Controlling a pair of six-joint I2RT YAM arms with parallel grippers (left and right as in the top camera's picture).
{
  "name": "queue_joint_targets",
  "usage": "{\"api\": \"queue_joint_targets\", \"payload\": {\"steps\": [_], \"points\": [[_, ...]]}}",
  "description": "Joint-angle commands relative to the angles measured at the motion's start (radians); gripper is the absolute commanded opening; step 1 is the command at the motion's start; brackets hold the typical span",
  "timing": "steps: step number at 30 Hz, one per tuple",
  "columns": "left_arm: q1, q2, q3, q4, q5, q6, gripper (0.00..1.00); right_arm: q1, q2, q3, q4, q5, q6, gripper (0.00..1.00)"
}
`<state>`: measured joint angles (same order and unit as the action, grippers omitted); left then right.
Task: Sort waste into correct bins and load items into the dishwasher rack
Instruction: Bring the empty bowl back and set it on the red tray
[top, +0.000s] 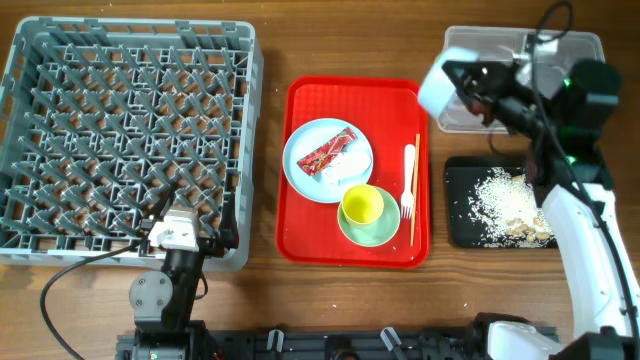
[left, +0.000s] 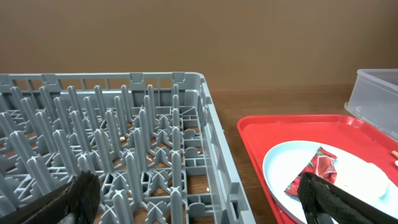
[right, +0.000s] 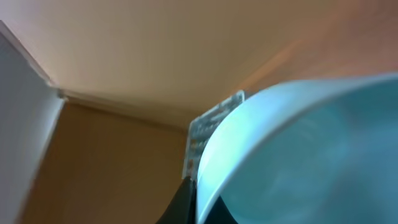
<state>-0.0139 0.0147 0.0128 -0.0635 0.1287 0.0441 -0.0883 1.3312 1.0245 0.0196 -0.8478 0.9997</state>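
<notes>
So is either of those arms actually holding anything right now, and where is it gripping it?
The right gripper is shut on the rim of the pale blue bowl, tilted by the clear tub. The left gripper is open, holding nothing.

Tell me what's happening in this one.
The right gripper is shut on the pale blue bowl, held tipped by the clear tub. Rice scraps lie in the black tray. The left gripper hangs open at the near edge of the rack. Plate with wrapper, yellow cup in green bowl, fork and chopsticks sit on the red tray; the rack holds no dishes.
</notes>
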Motion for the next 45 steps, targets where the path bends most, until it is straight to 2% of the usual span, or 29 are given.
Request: {"api": "queue_joint_targets", "payload": {"steps": [1, 3, 7, 12, 17, 23, 27, 36, 39, 43, 45], "points": [[-0.001, -0.008, -0.007, -0.001, 0.009, 0.001, 1.0, 0.185, 0.026, 0.243, -0.279, 0.574, -0.332, 0.05], [-0.001, -0.008, -0.007, -0.001, 0.009, 0.001, 1.0, 0.267, 0.07, 0.329, -0.381, 0.763, -0.398, 0.05], [-0.001, -0.008, -0.007, -0.001, 0.009, 0.001, 1.0, 0.387, 0.222, 0.399, -0.404, 0.918, -0.453, 0.04], [-0.001, -0.008, -0.007, -0.001, 0.009, 0.001, 1.0, 0.453, 0.46, 0.399, -0.29, 0.915, -0.48, 0.04], [-0.001, -0.008, -0.007, -0.001, 0.009, 0.001, 1.0, 0.508, 0.593, 0.399, -0.254, 0.92, -0.477, 0.05], [-0.001, -0.008, -0.007, -0.001, 0.009, 0.001, 1.0, 0.534, 0.606, 0.399, -0.249, 0.932, -0.528, 0.04], [-0.001, -0.008, -0.007, -0.001, 0.009, 0.001, 1.0, 0.535, 0.618, 0.387, -0.328, 1.01, -0.499, 0.04], [-0.001, -0.008, -0.007, -0.001, 0.009, 0.001, 1.0, 0.546, 0.68, 0.387, -0.332, 0.89, -0.492, 0.04], [-0.001, -0.008, -0.007, 0.0, 0.009, 0.001, 1.0, 0.56, 0.681, 0.387, -0.315, 0.914, -0.502, 0.04], [-0.001, -0.008, -0.007, 0.0, 0.01, 0.0, 1.0, 0.563, 0.681, 0.387, -0.308, 0.937, -0.502, 0.14], [-0.001, -0.008, -0.007, 0.0, 0.01, 0.001, 1.0, 0.563, 0.681, 0.387, -0.309, 0.924, -0.502, 0.15]]}}
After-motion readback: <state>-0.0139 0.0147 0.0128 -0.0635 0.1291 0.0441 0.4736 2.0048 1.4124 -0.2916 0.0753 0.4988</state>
